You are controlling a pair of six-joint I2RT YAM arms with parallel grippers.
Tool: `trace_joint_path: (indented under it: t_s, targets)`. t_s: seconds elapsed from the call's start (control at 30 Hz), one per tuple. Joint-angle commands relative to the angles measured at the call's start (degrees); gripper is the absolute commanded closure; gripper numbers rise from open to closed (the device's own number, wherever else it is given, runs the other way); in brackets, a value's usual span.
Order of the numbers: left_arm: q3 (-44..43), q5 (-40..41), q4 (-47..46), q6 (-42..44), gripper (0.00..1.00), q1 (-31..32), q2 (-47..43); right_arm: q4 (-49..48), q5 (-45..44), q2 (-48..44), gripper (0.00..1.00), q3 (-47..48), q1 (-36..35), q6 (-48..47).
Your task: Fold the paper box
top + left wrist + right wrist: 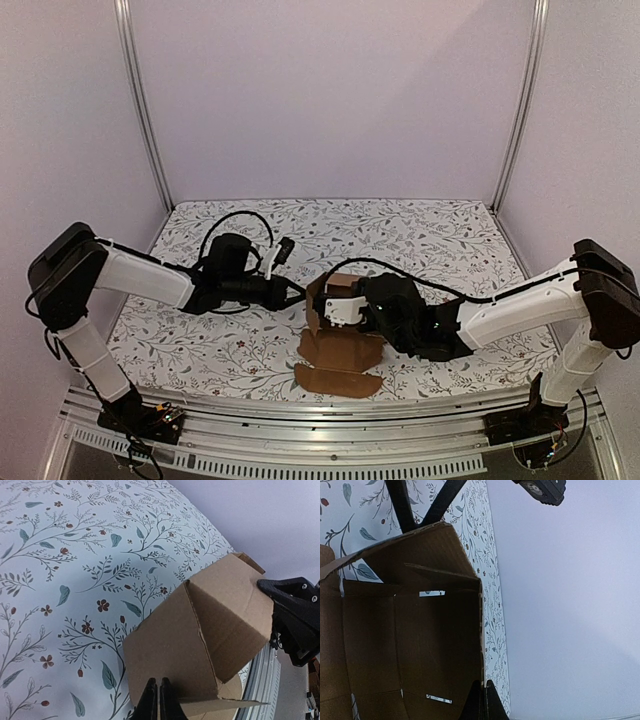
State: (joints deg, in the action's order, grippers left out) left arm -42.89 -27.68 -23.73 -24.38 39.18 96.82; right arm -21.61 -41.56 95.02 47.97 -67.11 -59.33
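the paper box (338,352) sits on the table (440,240), near the front edge of the table and about in the middle of its width. it is a plain brown cardboard piece and it is only partly folded. the part farther from the front edge of the table stands up as walls, and some flat flaps lie spread toward the front edge, the last one with a rounded outline. in the right wrist view the inside of the box is open, with creases between the panels and two small slots cut in one panel. the table has a white cover with a pattern of leaves and small flowers.

the left gripper (159,692) reaches in from the left side of the table. its two fingers are pressed together with almost no gap, and they rest against the outside of one wall of the box. the right gripper (481,700) reaches in from the right side of the table. its fingers are also closed tight, and the thin edge of a standing wall runs down between them, so it holds the box there. in the left wrist view the black tip of the right gripper touches the upper corner of the box.
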Motion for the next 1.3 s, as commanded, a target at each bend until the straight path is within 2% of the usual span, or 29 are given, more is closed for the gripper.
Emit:
trace_joint_path:
  t_s: [0.0, 0.97, 1.27]
  targets:
    - [0.77, -0.54, 0.63, 1.41, 0.96, 1.52, 1.26, -1.59, -1.15, 0.95, 1.00, -1.15, -0.41, 1.00]
    - [-3.01, -0.22, 1.23, 4.30, 0.80, 5.80, 4.67, -1.34, -2.08, 3.12, 1.00, -1.65, -1.12, 3.73]
    - [-3.93, 2.49, 1.09, 4.89, 0.73, 7.61, 5.14, -0.50, -3.97, 4.62, 1.00, -1.49, -1.76, 5.67]
